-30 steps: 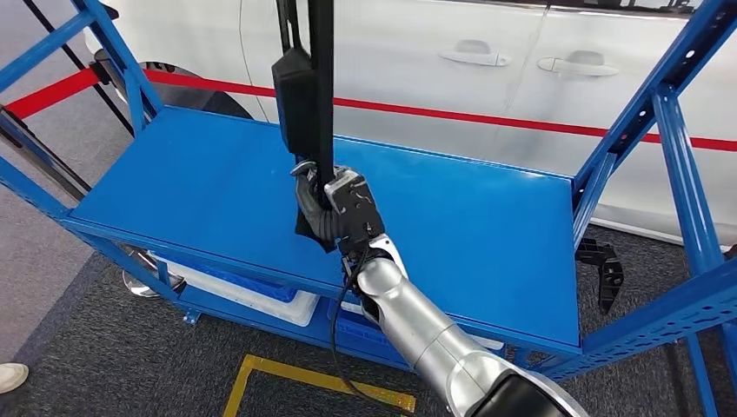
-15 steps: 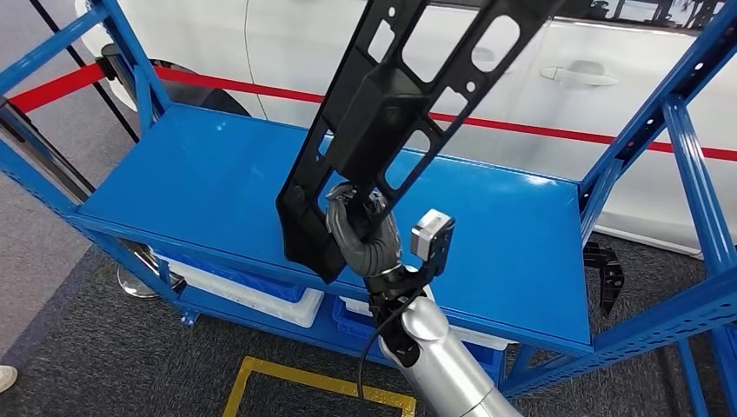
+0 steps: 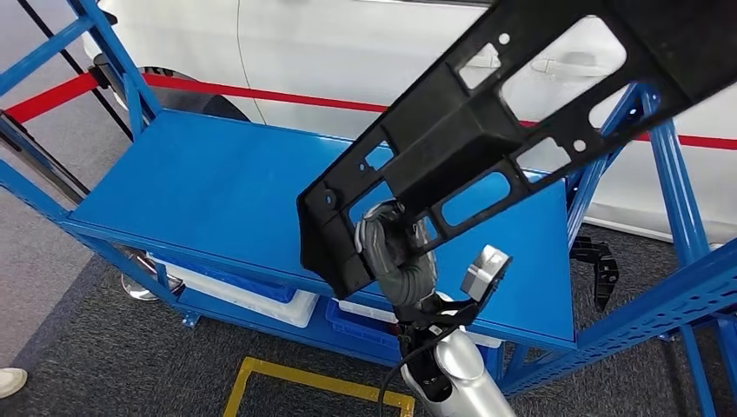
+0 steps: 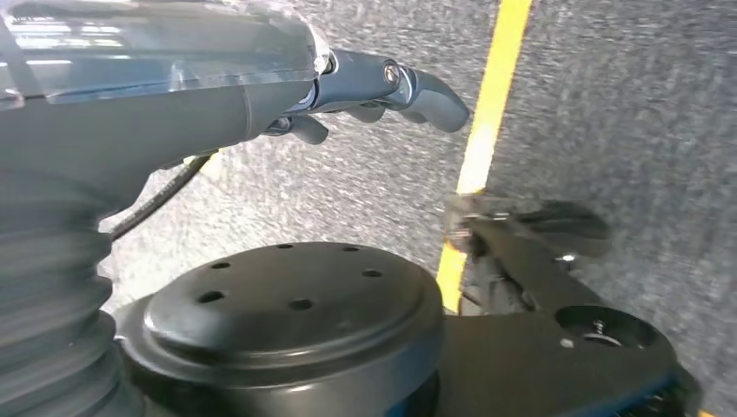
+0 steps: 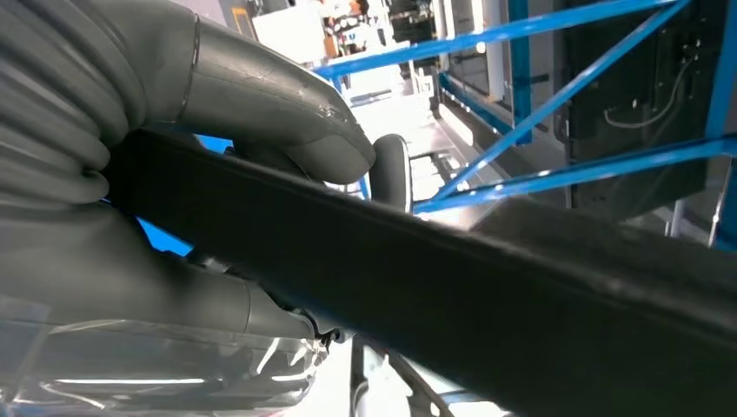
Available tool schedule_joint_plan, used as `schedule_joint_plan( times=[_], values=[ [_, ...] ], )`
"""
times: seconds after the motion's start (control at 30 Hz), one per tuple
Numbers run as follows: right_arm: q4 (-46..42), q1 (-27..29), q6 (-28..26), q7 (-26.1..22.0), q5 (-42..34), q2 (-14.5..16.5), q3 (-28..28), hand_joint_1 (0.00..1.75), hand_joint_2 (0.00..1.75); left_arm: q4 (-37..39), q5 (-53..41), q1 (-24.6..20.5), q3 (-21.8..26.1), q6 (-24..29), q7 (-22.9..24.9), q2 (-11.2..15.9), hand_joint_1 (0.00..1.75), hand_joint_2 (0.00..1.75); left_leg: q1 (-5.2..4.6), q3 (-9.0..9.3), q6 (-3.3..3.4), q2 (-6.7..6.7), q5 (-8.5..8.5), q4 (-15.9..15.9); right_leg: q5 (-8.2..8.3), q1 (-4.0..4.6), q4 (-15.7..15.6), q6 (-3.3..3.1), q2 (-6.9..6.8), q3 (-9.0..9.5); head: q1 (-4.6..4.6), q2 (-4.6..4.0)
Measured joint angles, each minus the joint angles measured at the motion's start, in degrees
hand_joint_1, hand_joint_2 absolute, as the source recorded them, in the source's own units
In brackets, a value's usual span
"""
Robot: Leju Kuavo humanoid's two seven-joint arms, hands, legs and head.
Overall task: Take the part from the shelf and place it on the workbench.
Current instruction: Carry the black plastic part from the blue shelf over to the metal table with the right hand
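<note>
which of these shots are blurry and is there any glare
Head view: sharp throughout, the black part and right hand crisp. Left wrist view: floor and yellow line smeared; glare on the clear cover. Right wrist view: part soft, background washed out.

The part (image 3: 487, 130) looked like matt black moulded plastic, slightly grainy up close. The shelf (image 3: 200, 191) was smooth blue painted metal with a soft sheen. The right hand (image 3: 395, 256) had a rubbery grey ribbed cover, and its arm (image 3: 456, 378) at 6 o'clock was brushed silver metal. The floor (image 3: 104, 365) was rough grey carpet.
</note>
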Motion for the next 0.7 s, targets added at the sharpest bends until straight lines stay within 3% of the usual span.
schedule_joint_plan(
  times=[0.03, 0.07, 0.1, 0.17, 0.23, 0.37, 0.4, 0.43, 0.5, 0.53, 0.57, 0.6, 0.7],
  values=[
    [-0.32, 0.62, -0.08, 0.01, 0.12, -0.03, -0.32, 1.75, 1.75, 0.00, -0.01, -0.11, 0.02, -0.08, 0.10, 0.03, 0.00, 1.75, 0.00, -0.71, -0.09, 0.01, -0.59, 2.18, 0.00, 0.04, 0.06, -0.03, -0.08, 0.00, 0.00, 0.00],
    [-0.63, 1.18, -0.11, 0.02, 0.15, -0.06, -0.63, 1.75, 1.75, -0.01, -0.02, -0.19, 0.02, -0.16, 0.21, 0.06, 0.00, 1.75, 0.00, -0.32, -0.09, 0.02, -0.04, 2.10, 0.01, 0.06, 0.14, -0.05, -0.10, 0.00, 0.00, 0.00],
    [-0.95, 1.62, -0.11, 0.03, 0.17, -0.09, -0.86, 1.75, 1.75, -0.01, -0.03, -0.22, 0.02, -0.26, 0.30, 0.10, 0.00, 1.75, 0.00, 1.01, 0.01, 0.03, 1.35, -0.02, 0.02, 0.07, 0.22, -0.05, -0.04, 0.01, 0.00, 0.00],
    [-1.69, 2.23, -0.13, 0.05, 0.33, -0.10, -1.20, 1.75, 1.75, 0.00, -0.08, -0.14, 0.03, -0.56, 0.37, 0.25, 0.00, 1.75, -0.11, 5.16, 0.57, 0.02, 4.66, -7.63, 0.06, 0.16, 0.37, 0.05, 0.17, 0.00, 0.01, 0.00],
    [-2.45, 2.83, -0.21, 0.02, 0.62, -0.12, -1.52, 1.75, 1.75, 0.01, -0.25, -0.07, 0.04, -0.92, 0.34, 0.41, 0.00, 1.75, -0.36, 7.50, 1.22, -0.03, 5.95, -12.67, 0.27, 0.30, 0.50, 0.50, 0.26, -0.30, 0.02, 0.00],
    [-3.68, 4.01, -0.52, 0.13, 0.84, -0.14, -2.08, 1.75, 1.75, 0.00, -0.75, 0.04, 0.04, -1.52, 0.41, 0.73, 0.00, 1.75, -0.26, 7.28, 2.36, -0.01, 6.75, -14.05, 0.16, 0.27, 0.87, 1.79, 0.09, -0.97, 0.08, -0.01],
    [-3.95, 4.02, -0.62, 0.21, 0.83, -0.14, -2.17, 1.75, 1.75, 0.01, -0.89, 0.01, 0.04, -1.62, 0.46, 0.79, 0.00, 1.75, -0.12, 7.14, 2.74, 0.09, 7.15, -14.35, -0.92, 0.25, 1.84, 2.06, 0.10, -1.38, 0.12, 0.00],
    [-4.19, 3.99, -0.69, 0.31, 0.83, -0.15, -2.28, 1.75, 1.75, 0.01, -1.00, -0.08, 0.03, -1.70, 0.52, 0.83, 0.00, 1.75, 0.02, 6.88, 3.05, 0.22, 7.54, -14.57, -3.01, 0.18, 4.36, 2.30, 0.11, -2.37, 0.16, 0.00],
    [-4.44, 4.04, -0.73, 0.46, 0.78, -0.19, -2.42, 1.75, 1.75, 0.00, -1.12, -0.20, 0.02, -1.75, 0.55, 0.90, 0.00, 1.75, -0.06, 6.01, 3.36, 0.39, 8.14, -14.57, -7.65, -0.02, 11.68, 2.73, 0.11, -5.02, 0.22, 0.00],
    [-4.48, 4.10, -0.75, 0.49, 0.74, -0.22, -2.46, 1.75, 1.75, 0.00, -1.12, -0.22, 0.02, -1.76, 0.55, 0.92, 0.00, 1.75, -0.08, 5.49, 3.35, 0.46, 8.44, -14.50, -9.14, -0.13, 14.89, 2.93, 0.09, -6.00, 0.22, 0.00],
    [-4.48, 4.15, -0.76, 0.50, 0.71, -0.27, -2.47, 1.75, 1.75, 0.00, -1.12, -0.23, 0.02, -1.76, 0.55, 0.95, 0.00, 1.75, -0.08, 5.01, 3.27, 0.50, 8.74, -14.40, -9.23, -0.25, 15.90, 3.07, 0.08, -5.90, 0.21, 0.00],
    [-4.50, 4.17, -0.77, 0.50, 0.68, -0.32, -2.49, 1.75, 1.75, 0.00, -1.12, -0.25, 0.02, -1.76, 0.55, 0.96, 0.00, 1.75, -0.07, 4.56, 3.14, 0.50, 8.99, -14.25, -8.30, -0.39, 14.64, 3.15, 0.06, -4.65, 0.22, 0.00],
    [-4.67, 4.10, -0.76, 0.51, 0.67, -0.39, -2.51, 1.75, 1.75, 0.00, -1.13, -0.36, 0.02, -1.80, 0.54, 0.97, 0.00, 1.75, -0.09, 3.49, 2.51, 0.40, 9.56, -13.54, -4.70, -0.60, 3.70, 2.96, 0.10, 2.58, 0.21, 0.00]
  ],
)
